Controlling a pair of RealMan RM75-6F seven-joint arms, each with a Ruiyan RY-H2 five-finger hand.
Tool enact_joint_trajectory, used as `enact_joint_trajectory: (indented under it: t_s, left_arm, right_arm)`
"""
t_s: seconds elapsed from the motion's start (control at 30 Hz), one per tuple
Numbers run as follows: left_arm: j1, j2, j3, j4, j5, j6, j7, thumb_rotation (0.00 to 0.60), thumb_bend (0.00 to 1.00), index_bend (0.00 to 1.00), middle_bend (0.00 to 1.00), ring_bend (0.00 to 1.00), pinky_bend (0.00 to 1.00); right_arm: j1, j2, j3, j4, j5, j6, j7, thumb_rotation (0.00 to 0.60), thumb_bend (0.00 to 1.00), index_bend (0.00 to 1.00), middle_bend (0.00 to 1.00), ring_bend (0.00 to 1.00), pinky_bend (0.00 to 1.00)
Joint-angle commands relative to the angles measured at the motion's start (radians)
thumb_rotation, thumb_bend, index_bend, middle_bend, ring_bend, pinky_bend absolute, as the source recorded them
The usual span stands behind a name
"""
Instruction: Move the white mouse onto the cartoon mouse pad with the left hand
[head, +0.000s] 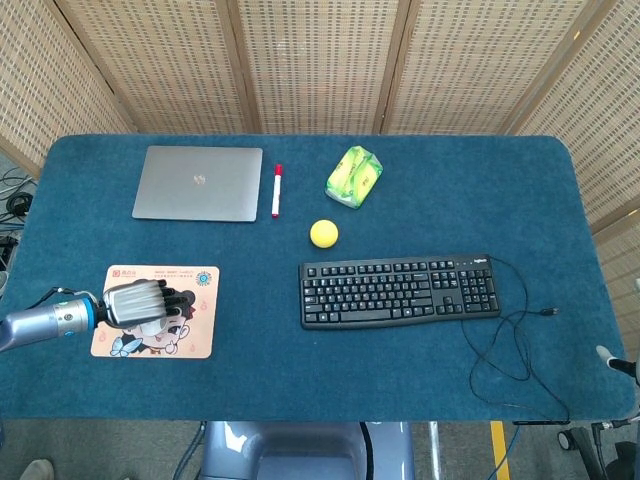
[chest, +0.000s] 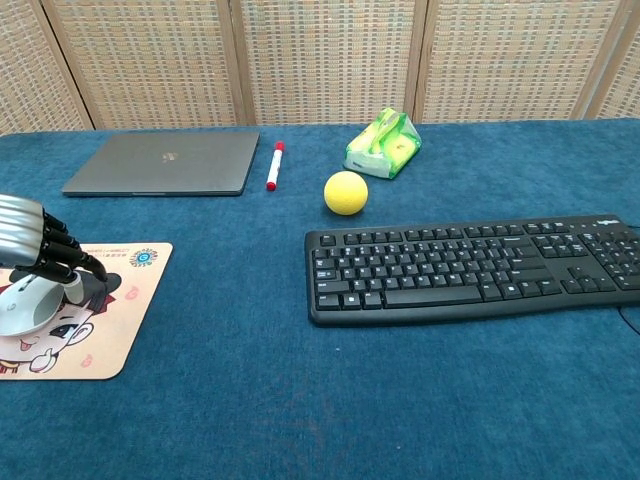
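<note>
Blue felt table (head: 480, 190); at far left the cartoon mouse pad (chest: 110, 340) carries the white mouse (chest: 22, 312), lying fully on it, with the left hand (head: 135, 302) draped over its top, fingers (chest: 70, 262) curled down the far side in a grip. Behind: closed grey laptop (head: 198, 182), red-capped marker (head: 277, 190), green tissue pack (head: 354, 176), yellow ball (head: 323, 233), black wired keyboard (head: 400, 291). Right hand (head: 615, 362): only a sliver at the right edge, posture cannot be told.

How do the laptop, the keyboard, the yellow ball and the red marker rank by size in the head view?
1. keyboard and laptop: similar, cannot rank
2. red marker
3. yellow ball
</note>
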Motion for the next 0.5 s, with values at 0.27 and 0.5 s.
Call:
enact_joint_trajectory:
  t_s: [0.27,0.5]
  left_arm:
    - [0.017,0.065,-0.053,-0.016,-0.06,0.143,-0.024,0.6,0.0,0.18,0.06,0.21,0.41]
    - [0.088,0.14,-0.29,-0.143,-0.313,0.276,-0.168,0.6,0.0,0.06,0.0,0.04,0.28]
  right_arm:
    - [0.002,0.0,-0.006,-0.008,-0.01,-0.003,-0.001,0.6,0.05,0.04,0.0,0.0,0.0]
    - [0.003,0.006,-0.025,-0.028,-0.053,-0.002,0.011,0.6,0.05,0.04,0.0,0.0,0.0]
